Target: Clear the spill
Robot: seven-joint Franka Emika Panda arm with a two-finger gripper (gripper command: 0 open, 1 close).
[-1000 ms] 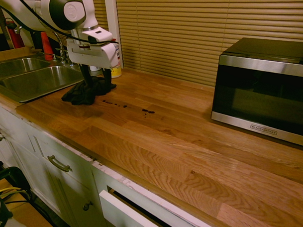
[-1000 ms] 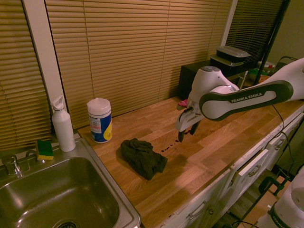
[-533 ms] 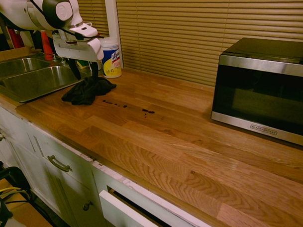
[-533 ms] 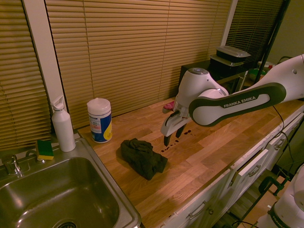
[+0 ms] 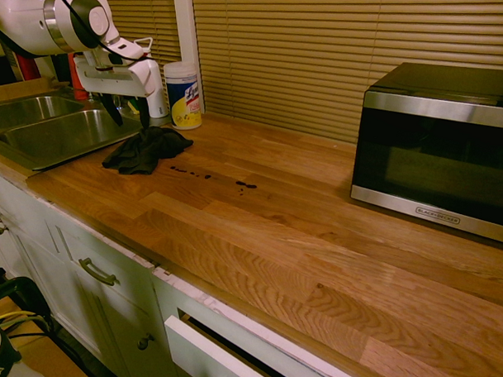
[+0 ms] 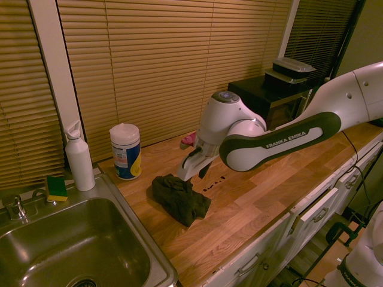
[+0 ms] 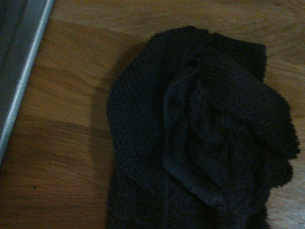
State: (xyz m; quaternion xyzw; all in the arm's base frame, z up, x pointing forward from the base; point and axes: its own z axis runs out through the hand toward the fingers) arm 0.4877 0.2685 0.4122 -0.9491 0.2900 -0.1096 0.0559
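Rag: crumpled, laid on the tabletop (image 5: 262,262) beside the sink (image 5: 63,129).
Spill (image 5: 207,177): scattered near the rag (image 5: 147,151), unwiped.
Fingers (image 5: 130,112): held wide above the rag.

You have open counter (image 5: 287,270) from the dark drops (image 5: 247,184) across to the microwave (image 5: 436,149), which walls off the far end. Near the sink (image 5: 68,129), the crumpled rag (image 5: 147,149) blocks a low pass, with the wipes canister (image 6: 126,152) and white bottle (image 6: 79,160) standing upright behind it, so you have clearance only above them
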